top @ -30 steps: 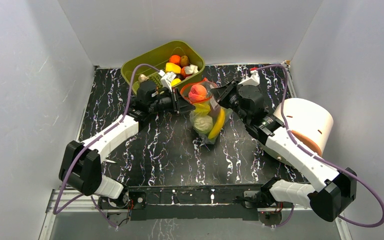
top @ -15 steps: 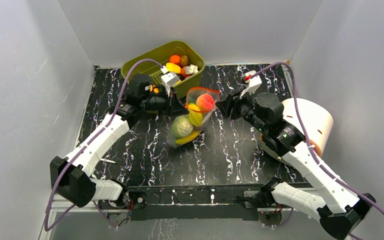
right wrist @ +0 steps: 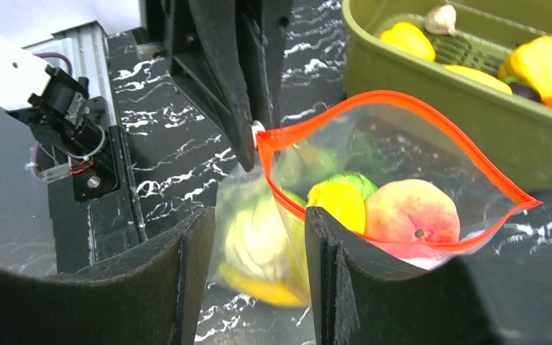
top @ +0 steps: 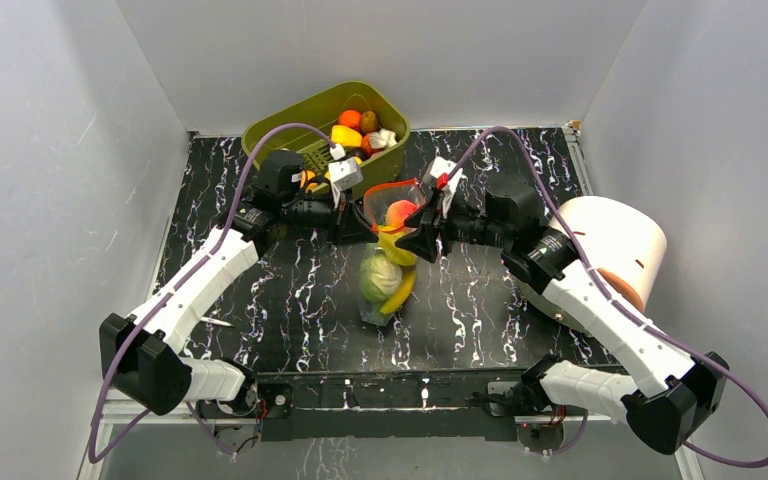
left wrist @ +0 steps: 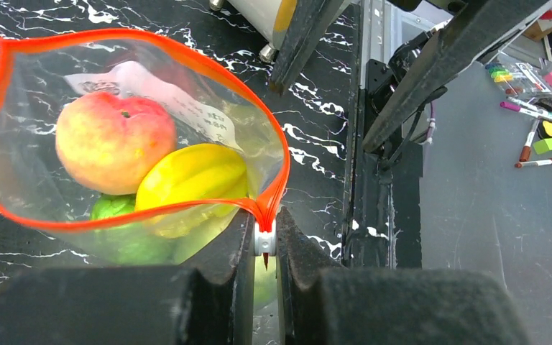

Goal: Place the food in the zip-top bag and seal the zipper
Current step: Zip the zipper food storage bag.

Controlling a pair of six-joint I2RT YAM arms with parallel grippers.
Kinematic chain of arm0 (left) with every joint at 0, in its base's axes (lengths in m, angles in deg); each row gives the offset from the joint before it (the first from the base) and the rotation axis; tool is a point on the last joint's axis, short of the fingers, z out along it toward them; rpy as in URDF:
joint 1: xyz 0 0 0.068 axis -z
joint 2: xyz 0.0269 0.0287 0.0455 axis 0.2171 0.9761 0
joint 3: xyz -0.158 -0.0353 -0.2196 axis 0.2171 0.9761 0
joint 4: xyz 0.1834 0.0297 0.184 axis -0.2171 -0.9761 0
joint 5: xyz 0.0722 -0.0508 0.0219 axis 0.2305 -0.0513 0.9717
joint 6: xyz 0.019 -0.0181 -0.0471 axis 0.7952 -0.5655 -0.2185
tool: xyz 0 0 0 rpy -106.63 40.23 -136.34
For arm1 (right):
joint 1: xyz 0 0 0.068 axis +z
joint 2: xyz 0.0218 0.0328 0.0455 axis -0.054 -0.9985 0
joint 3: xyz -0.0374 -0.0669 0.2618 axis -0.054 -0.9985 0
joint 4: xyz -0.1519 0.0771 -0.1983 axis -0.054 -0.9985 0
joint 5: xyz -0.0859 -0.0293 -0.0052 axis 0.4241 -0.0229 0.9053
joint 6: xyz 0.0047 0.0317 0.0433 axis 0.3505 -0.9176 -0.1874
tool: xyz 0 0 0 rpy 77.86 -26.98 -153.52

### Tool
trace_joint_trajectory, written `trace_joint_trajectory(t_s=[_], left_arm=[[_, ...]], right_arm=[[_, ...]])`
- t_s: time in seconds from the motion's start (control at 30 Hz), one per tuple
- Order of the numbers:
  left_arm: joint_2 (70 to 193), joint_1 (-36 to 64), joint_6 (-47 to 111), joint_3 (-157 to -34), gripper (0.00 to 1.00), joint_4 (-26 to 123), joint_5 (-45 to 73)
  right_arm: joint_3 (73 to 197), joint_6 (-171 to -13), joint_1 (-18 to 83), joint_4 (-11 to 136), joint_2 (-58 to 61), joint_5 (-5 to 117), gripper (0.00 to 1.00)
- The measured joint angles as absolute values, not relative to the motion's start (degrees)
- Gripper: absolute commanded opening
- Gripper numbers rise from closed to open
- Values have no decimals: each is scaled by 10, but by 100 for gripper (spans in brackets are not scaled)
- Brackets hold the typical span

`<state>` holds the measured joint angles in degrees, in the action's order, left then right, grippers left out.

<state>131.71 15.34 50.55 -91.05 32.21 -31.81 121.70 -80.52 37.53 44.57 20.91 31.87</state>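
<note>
1. The bag (top: 390, 250) is at mid-table (top: 290, 290), between the two grippers and just near of the green tub (top: 280, 128). Its mouth gapes open and faces up.
2. The left gripper (left wrist: 264, 241) has its fingers pressed together on one end of the zipper (left wrist: 264, 212), where the two halves of the red strip meet. The rest of the strip is parted in a wide loop.
3. The right gripper (right wrist: 259, 223) has its fingers spread. They are at the same end of the bag's mouth. The bag wall runs behind one finger, and I cannot tell whether either finger touches it.
4. Inside the bag, a red-orange fruit (left wrist: 115, 140) and a yellow piece (left wrist: 194, 176) are uppermost. A pale cabbage (top: 380, 280) and a banana (top: 400, 293) lie lower down.
5. The bag's bottom shows between the fingers in the right wrist view. From above I cannot tell whether it rests on the table.
6. A white label (left wrist: 187, 108) on the bag carries print too small to read.
7. More food lies in the tub, partly hidden from above by the left wrist.
8. A white drum (top: 610, 240) stands at the right edge, partly hidden by the right arm.
</note>
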Motion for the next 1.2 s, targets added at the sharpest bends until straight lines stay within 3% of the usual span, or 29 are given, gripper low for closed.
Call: trace_joint_trajectory(t_s=[0.43, 0.57, 0.63, 0.7, 0.73, 0.77, 0.83, 0.97, 1.07, 1.2], left_arm=[[1314, 153, 548, -911, 0, 302, -329], [1310, 153, 549, -911, 0, 303, -329], [1308, 153, 549, -911, 1, 303, -329], [1307, 153, 551, -911, 10, 299, -330], [1307, 153, 551, -912, 19, 296, -330], [1307, 153, 552, -913, 28, 292, -330], [1307, 153, 551, -917, 44, 285, -326], [1288, 153, 527, -923, 61, 291, -286], [1246, 153, 496, -902, 68, 335, -252], [1179, 153, 454, -835, 68, 402, -231]], right_arm=[[1203, -730, 383, 496, 152, 263, 51], [1216, -697, 383, 473, 126, 254, 44], [1226, -687, 383, 466, 112, 240, 33], [1230, -677, 383, 465, 101, 221, 14], [1230, -674, 383, 463, 98, 212, 3], [1230, -674, 383, 460, 96, 204, 0], [1230, -681, 384, 459, 95, 198, 0], [1209, -746, 384, 513, 109, 214, 0], [1182, -813, 386, 560, 131, 254, 0], [1160, -892, 386, 600, 155, 305, 0]])
